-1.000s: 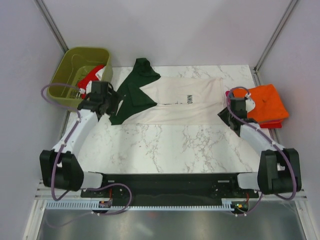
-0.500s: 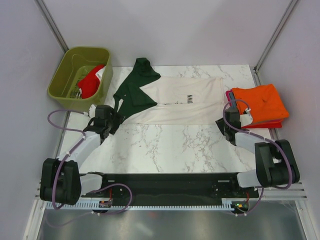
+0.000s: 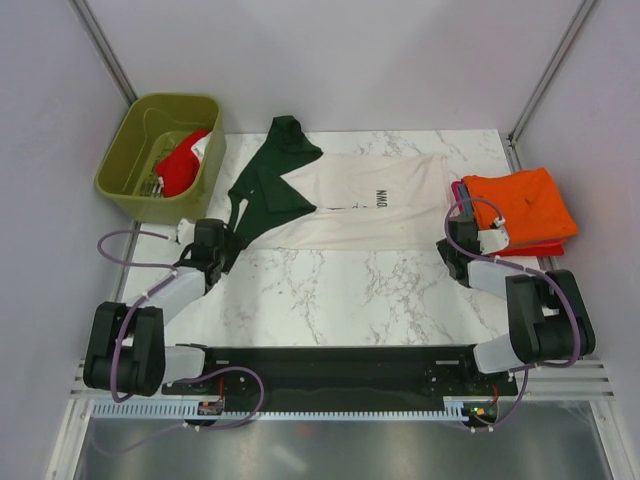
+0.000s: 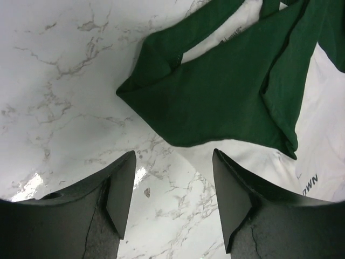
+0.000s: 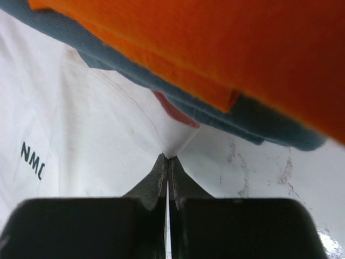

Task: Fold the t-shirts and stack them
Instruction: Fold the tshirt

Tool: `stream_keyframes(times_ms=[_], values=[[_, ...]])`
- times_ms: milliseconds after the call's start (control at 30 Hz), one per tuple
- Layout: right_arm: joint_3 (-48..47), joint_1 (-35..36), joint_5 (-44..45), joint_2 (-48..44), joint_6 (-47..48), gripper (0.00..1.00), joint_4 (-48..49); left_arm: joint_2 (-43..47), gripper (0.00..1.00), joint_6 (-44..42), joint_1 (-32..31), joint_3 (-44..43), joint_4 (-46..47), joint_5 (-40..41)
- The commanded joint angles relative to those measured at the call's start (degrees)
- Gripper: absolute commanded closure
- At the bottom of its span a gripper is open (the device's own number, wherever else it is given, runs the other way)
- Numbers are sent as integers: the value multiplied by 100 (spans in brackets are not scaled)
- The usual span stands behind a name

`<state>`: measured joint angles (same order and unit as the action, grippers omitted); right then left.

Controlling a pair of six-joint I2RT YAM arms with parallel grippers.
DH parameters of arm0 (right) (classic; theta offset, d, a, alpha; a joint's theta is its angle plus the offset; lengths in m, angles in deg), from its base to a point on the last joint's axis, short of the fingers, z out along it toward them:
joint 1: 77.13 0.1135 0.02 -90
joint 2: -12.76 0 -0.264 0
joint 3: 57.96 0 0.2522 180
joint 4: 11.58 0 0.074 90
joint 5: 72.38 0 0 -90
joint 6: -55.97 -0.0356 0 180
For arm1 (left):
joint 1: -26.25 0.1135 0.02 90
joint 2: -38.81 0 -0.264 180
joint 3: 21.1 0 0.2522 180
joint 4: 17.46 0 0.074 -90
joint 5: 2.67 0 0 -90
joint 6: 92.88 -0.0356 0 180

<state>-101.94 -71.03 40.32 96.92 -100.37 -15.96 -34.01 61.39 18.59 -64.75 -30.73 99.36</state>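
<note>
A cream t-shirt with dark green sleeves lies flat across the far half of the tabletop. The left gripper is at its near left sleeve. The right gripper is at its near right corner, beside a folded orange t-shirt at the right edge.

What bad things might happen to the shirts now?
1. The right tool pinches just a tiny corner of the cream shirt, so the cloth may slip out when lifted.
2. That corner sits right beside the folded orange stack; pulling might drag the stack crooked.
3. The left tool is open above the table, holding nothing, short of the green sleeve; one-sided pulling could bunch the shirt.
</note>
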Motion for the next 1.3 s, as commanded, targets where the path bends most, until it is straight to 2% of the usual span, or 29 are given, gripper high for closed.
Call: stream_keyframes(times_ms=[0, 200, 433, 467, 500, 567, 667, 900, 1033, 1267], values=[[86, -75, 271, -286, 271, 100, 19, -311, 35, 226, 72, 71, 609, 265], [86, -84, -28, -198, 403, 100, 142, -856, 46, 331, 107, -17, 1049, 159], [130, -84, -108, -207, 421, 100, 204, -1234, 50, 472, 142, -61, 1208, 625], [139, -92, -99, -233, 421, 100, 204, -1287, 55, 490, 159, -96, 1208, 660], [139, -84, -108, -251, 421, 100, 195, -1331, 74, 499, 203, -113, 1208, 695], [148, -92, -73, -312, 421, 100, 134, -1384, 98, 481, 273, -201, 1103, 713], [156, -127, -55, -391, 438, 100, 28, -1376, 98, 376, 423, -411, 656, 765], [-141, -329, -117, -786, 544, 100, -603, -525, 98, 139, 467, -509, -22, 1047], [-186, -330, -143, -980, 561, 100, -911, -339, 98, 147, 467, -500, -558, 854], [77, -330, -371, -1401, 605, 100, -1360, -137, 98, 270, 467, -202, -928, 406]])
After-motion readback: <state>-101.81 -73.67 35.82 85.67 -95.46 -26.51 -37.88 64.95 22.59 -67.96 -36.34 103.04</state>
